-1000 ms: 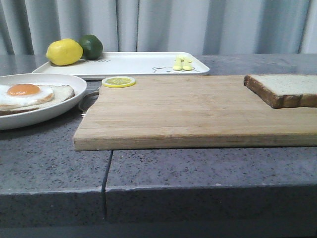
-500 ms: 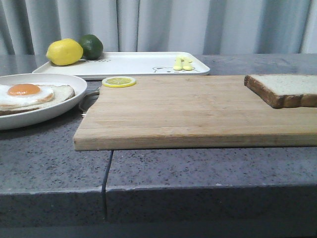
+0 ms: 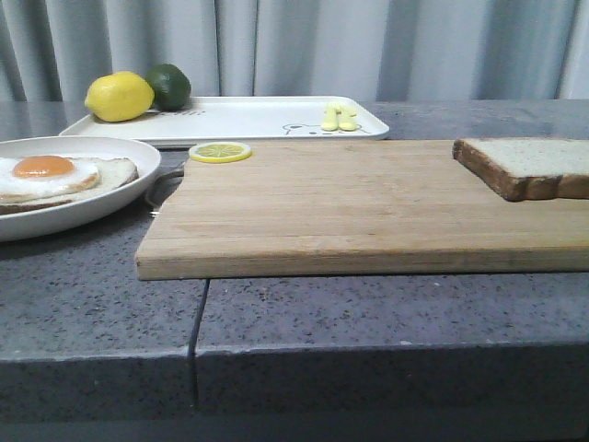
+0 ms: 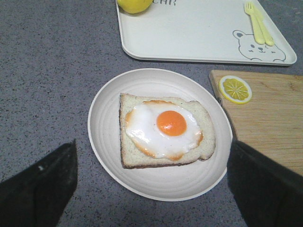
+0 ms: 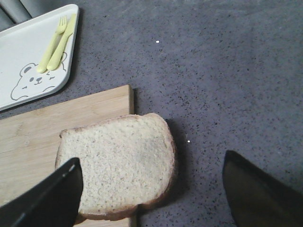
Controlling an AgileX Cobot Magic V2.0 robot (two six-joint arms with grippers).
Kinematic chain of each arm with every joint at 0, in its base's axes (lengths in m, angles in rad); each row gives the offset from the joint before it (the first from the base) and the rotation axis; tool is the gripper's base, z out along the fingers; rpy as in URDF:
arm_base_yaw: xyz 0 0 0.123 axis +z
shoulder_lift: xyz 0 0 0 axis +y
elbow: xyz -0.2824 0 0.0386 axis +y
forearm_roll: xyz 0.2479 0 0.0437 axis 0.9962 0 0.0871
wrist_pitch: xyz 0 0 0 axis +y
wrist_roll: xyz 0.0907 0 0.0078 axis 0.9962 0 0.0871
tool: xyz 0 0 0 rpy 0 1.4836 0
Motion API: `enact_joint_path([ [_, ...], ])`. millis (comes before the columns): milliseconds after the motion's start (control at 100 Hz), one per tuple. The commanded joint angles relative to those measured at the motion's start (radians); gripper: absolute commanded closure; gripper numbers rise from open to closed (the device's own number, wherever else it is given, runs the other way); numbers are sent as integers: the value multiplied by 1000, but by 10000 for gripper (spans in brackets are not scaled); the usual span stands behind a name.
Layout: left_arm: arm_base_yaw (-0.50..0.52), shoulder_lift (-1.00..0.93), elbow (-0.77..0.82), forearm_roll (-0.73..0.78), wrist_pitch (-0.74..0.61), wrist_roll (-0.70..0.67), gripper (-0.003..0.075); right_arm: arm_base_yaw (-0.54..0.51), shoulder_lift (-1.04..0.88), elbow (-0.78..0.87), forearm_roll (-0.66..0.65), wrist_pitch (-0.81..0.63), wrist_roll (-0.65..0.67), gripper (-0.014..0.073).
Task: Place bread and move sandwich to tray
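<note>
Left jaws apart above sandwich (image 4: pixel 165 130), right jaws apart above bread (image 5: pixel 120 163) overhanging cutting board (image 5: pixel 42 142)

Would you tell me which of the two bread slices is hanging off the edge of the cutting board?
The bare thick bread overhangs the cutting board; the egg-topped slice lies on the plate.

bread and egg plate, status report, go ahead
Left gripper open above sandwich on plate. Right gripper open over bread, which overhangs cutting board edge. Tray holds lemon, lime, cutlery; middle free.
</note>
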Motion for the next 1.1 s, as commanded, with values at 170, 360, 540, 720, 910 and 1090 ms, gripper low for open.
enact_joint_path([
  [170, -2, 3, -37, -20, -61, 0, 123, -10, 126, -33, 203, 31, -148, -9],
  [360, -2, 3, -37, -20, -61, 0, 123, -10, 208, -33, 241, 36, -179, -9],
  [540, -2, 3, -37, -20, -61, 0, 123, -10, 273, -33, 270, 70, -214, -9],
  [720, -2, 3, -37, -20, -61, 0, 123, -10, 305, -33, 286, 77, -231, -9],
  [910, -2, 3, -37, -20, -61, 0, 123, -10, 336, -33, 314, 99, -248, -9],
  [1090, -2, 3, -37, -20, -61, 0, 123, -8, 365, -33, 335, 123, -263, -9],
])
